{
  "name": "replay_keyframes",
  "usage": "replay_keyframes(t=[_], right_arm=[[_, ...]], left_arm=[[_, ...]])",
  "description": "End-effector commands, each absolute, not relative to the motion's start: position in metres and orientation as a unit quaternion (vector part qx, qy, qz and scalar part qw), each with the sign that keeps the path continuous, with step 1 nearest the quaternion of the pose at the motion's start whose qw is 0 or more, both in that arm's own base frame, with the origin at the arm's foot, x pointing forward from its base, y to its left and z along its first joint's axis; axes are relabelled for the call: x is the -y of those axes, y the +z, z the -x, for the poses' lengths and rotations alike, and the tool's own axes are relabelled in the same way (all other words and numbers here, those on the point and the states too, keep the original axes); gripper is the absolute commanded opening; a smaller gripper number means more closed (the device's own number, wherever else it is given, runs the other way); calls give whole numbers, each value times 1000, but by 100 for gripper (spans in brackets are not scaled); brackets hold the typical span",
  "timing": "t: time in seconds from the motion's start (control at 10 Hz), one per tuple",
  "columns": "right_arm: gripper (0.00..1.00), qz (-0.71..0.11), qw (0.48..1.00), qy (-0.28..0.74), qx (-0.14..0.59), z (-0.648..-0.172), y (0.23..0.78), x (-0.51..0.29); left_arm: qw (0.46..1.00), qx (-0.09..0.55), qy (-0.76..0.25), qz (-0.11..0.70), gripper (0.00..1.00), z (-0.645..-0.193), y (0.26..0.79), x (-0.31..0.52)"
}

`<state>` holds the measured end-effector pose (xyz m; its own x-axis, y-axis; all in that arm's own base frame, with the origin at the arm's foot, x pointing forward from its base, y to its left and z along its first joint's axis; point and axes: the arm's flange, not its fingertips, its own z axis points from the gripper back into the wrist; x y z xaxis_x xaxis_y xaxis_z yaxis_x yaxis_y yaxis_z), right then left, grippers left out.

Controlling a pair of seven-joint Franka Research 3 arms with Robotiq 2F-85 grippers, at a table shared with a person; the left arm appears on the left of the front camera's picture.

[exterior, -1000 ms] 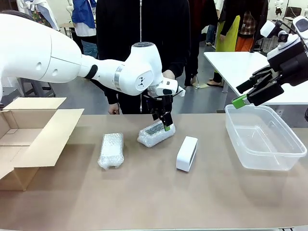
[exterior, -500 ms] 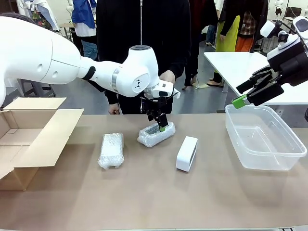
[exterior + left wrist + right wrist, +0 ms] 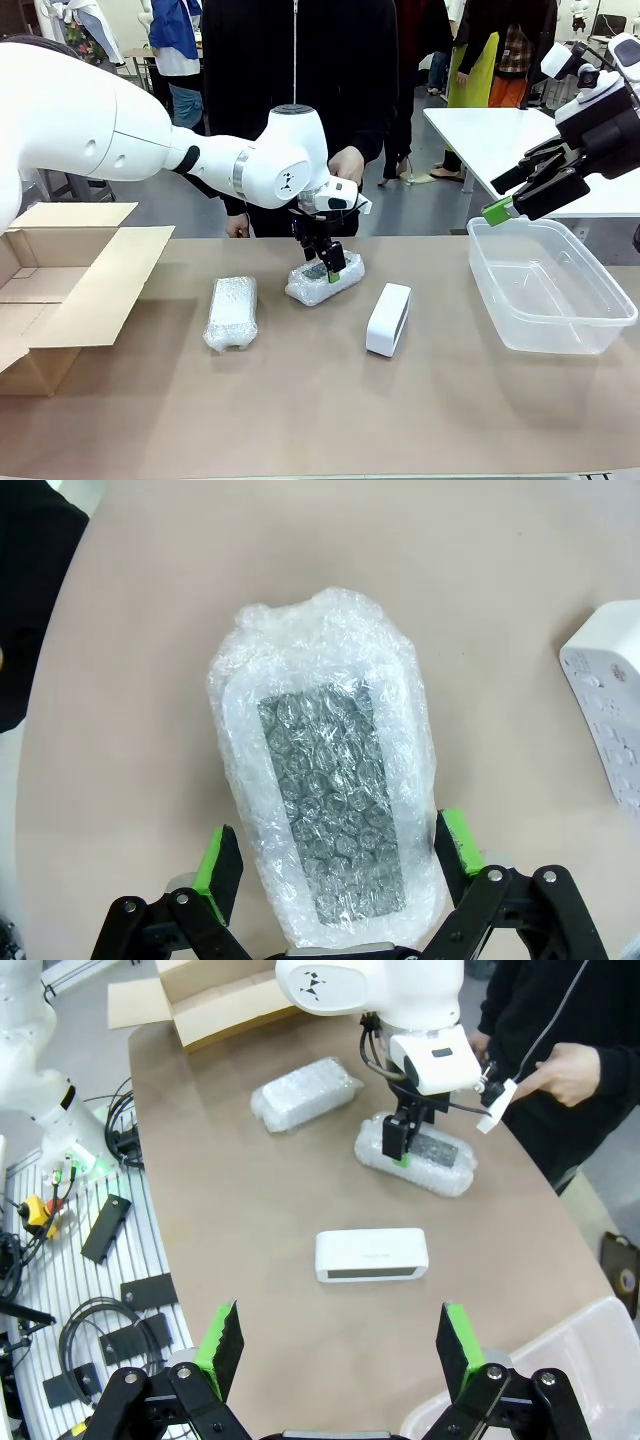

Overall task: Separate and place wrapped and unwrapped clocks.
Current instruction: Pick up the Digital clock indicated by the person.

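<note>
My left fingers point(image 3: 218, 865) stand wide astride the bubble-wrapped clock point(image 3: 325, 770) on the counter point(image 3: 150, 630), seemingly placed to clamp its long sides.

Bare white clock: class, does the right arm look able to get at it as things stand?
Probably yes: the white clock stands alone on the table, nothing over it; the open right gripper hangs near the bin.

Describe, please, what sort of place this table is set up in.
Probably a robotics lab: white robot arms work a table opposite a person, cables and spare parts lie on a rack beside it, more tables stand behind.
</note>
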<state>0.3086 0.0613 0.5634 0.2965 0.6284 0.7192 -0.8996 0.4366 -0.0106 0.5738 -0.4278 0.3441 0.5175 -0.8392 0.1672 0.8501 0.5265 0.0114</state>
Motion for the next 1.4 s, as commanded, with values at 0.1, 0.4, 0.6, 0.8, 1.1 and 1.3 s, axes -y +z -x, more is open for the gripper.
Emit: replay_keyframes(t=[0.1,0.4,0.6,0.8,1.1,1.3], right_arm=[[100,-213,774,493,335,-311,562,-62],[100,-213,774,493,335,-311,562,-62],[100,-213,774,493,335,-311,562,-62],[100,-213,774,493,335,-311,562,-62],[100,-213,774,493,335,-311,562,-62],[100,-213,774,493,335,-311,562,-62]], left_arm=[[875,58,-479,40,100,-579,342,434],[874,57,-481,32,100,-581,329,439],[872,62,-484,31,100,-581,322,438],[877,63,-475,31,100,-580,326,437],[879,52,-474,27,80,-581,326,435],[881,49,-469,29,66,-583,328,435]])
